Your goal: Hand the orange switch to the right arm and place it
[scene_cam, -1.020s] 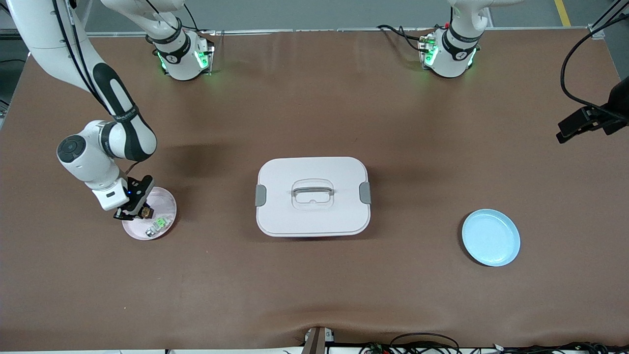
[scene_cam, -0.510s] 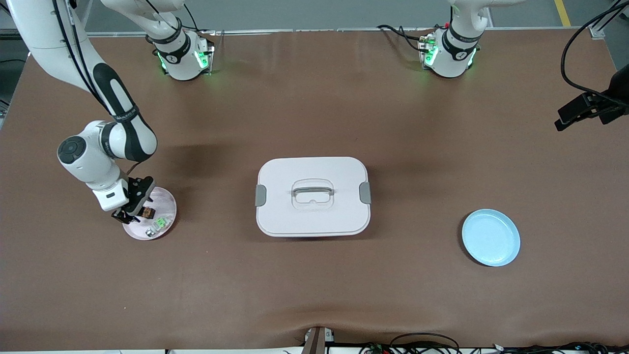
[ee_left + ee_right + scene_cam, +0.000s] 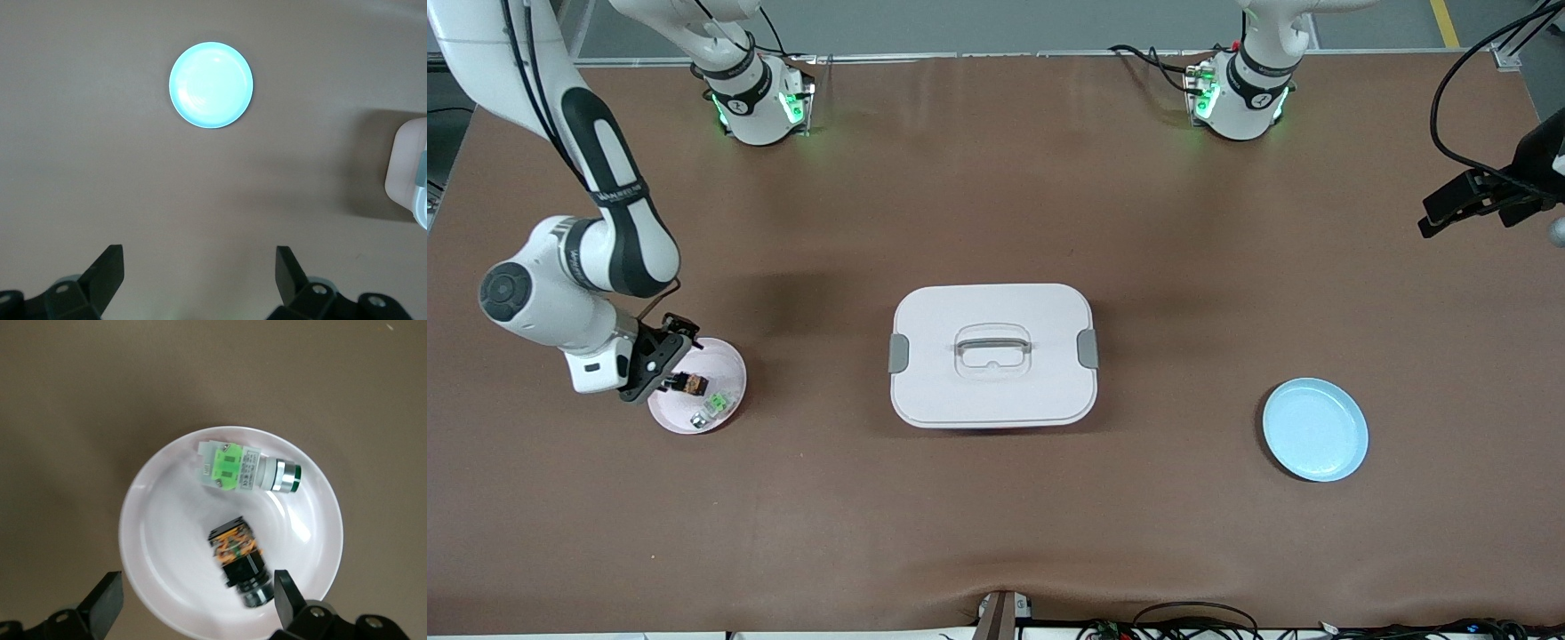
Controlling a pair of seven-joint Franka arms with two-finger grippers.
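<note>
Right gripper [image 3: 665, 360]: jaws are standing wide apart with nothing between them, hanging just over the pink plate [image 3: 729, 360] at mid-left of the front frame. In the right wrist view both fingertips [image 3: 107, 597] are framing the lower edge of the picture, and the switch [image 3: 238, 560] is lying free on the plate between them, lower centre of that frame, touched by neither. Judgement: the part is released, and the spread jaws are there to clear it.

Switch [image 3: 691, 385]: lying on its side in the plate, black body with orange face, apart from the green part [image 3: 243, 468], which is resting nearer the plate's rim in the upper half of the wrist frame. The shallow dish is presumably keeping both small parts from rolling off.

Left gripper [image 3: 1463, 203]: waiting at the right edge of the front frame, up over bare bench. Jaws are spread and holding nothing; in its wrist view both fingertips [image 3: 107, 267] are showing at the bottom, with the blue plate [image 3: 211, 85] at upper centre, lying bare.

Box [image 3: 992, 356]: sitting lidded at mid-frame on the bench [image 3: 996, 533], between the two plates.

Judgement: placement is looking complete; only the right arm's retreat is left.
</note>
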